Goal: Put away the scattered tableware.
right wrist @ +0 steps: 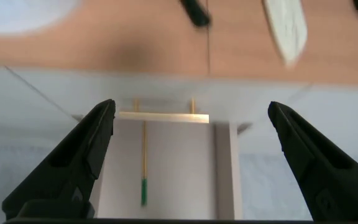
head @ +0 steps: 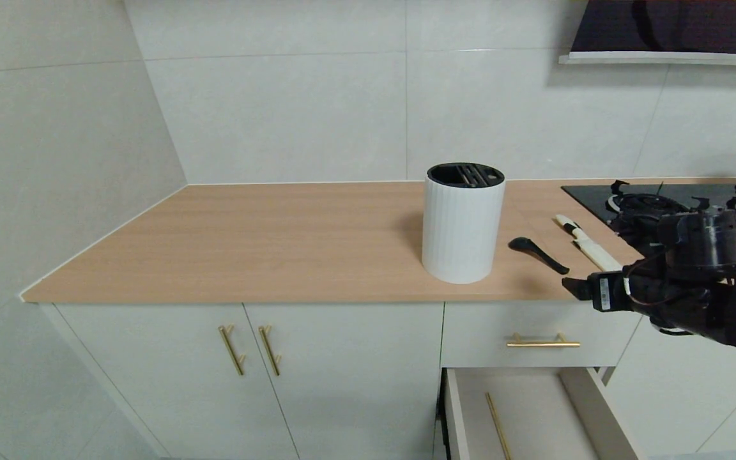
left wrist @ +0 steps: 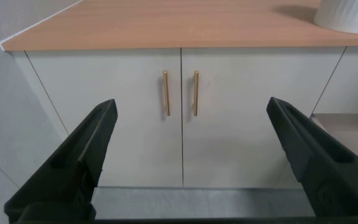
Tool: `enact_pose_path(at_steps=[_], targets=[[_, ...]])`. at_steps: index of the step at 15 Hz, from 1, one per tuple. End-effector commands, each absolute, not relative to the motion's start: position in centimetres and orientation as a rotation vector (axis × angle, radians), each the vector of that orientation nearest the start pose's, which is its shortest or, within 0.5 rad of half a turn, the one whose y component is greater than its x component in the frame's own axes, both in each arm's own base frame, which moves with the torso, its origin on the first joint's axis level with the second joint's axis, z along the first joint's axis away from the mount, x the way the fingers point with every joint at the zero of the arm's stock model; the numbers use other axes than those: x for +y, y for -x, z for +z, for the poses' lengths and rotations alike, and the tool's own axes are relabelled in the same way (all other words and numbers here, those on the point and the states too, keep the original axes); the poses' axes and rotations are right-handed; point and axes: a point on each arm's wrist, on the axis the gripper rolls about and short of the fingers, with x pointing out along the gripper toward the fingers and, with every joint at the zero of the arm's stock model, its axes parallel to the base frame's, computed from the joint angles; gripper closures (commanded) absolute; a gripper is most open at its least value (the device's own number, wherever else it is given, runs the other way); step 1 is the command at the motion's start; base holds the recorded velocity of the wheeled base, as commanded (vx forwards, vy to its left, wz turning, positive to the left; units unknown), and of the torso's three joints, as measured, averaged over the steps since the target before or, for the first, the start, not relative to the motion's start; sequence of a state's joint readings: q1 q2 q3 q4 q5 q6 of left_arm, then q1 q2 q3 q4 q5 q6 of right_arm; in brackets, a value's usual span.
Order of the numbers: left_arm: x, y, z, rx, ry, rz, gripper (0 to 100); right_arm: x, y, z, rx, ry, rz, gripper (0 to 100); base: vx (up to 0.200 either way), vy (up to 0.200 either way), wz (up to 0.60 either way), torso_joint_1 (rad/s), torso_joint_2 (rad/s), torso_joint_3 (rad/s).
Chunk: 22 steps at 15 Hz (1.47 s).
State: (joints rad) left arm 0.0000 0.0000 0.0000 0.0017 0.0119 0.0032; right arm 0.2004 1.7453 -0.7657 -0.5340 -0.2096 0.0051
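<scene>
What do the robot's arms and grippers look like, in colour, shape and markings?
The right arm is matte black, with a drum-shaped wrist housing, a thin looped cable and a white label near the right gripper. The left gripper has two black wedge-shaped fingers tapering to blunt tips; the right gripper's look alike.
</scene>
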Motion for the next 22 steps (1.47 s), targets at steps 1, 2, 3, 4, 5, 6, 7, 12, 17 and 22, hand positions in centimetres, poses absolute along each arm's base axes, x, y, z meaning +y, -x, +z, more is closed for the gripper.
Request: enact_pose_path(at_steps=[1,2,3,4,5,6,7,12,17,22], targets=[[0.0,2.3,7.5,0.003,-0.002,0.012,0,3.8,-33.9,15.4,0.399,0.072,-0.009,0,0.000,0.000,0.00,0.000,0.00,0.000],[0.0,2.3,7.5,0.003,-0.003,0.012,0,3.3,-35.4,15.6,0.380,0.060,0.022,0,0.000,0.000,0.00,0.000,0.00,0.000],[0.0,2.3,7.5,0.003,-0.003,0.012,0,2.9,-37.1,15.6,0.381,0.049,0.041,0,0.000,0.000,0.00,0.000,0.00,0.000],[0.0,2.3,7.5,0.003,-0.003,0.012,0,2.6,-38.5,15.3,0.381,0.045,0.051,0,0.000,0.000,0.00,0.000,0.00,0.000],[0.0,2.3,7.5,0.003,-0.003,0.012,0,2.2,-40.1,14.8,0.371,0.049,0.071,0,0.000,0.000,0.00,0.000,0.00,0.000],[0.0,2.3,7.5,0.003,-0.003,0.012,0,1.8,-41.3,14.7,0.355,0.055,0.097,0,0.000,0.000,0.00,0.000,0.00,0.000],[0.0,2.3,7.5,0.003,-0.003,0.012,0,1.7,-42.3,15.0,0.330,0.054,0.143,0,0.000,0.000,0.00,0.000,0.00,0.000],[0.0,2.3,7.5,0.003,-0.002,0.012,0,1.6,-42.4,13.0,0.394,0.085,0.282,0,0.000,0.000,0.00,0.000,0.00,0.000],[0.0,2.3,7.5,0.003,-0.002,0.012,0,1.7,-42.9,11.1,0.434,0.120,0.296,0,0.000,0.000,0.00,0.000,0.00,0.000],[0.0,2.3,7.5,0.003,-0.003,0.012,0,0.6,-44.5,9.1,0.454,0.111,0.271,0,0.000,0.000,0.00,0.000,0.00,0.000]])
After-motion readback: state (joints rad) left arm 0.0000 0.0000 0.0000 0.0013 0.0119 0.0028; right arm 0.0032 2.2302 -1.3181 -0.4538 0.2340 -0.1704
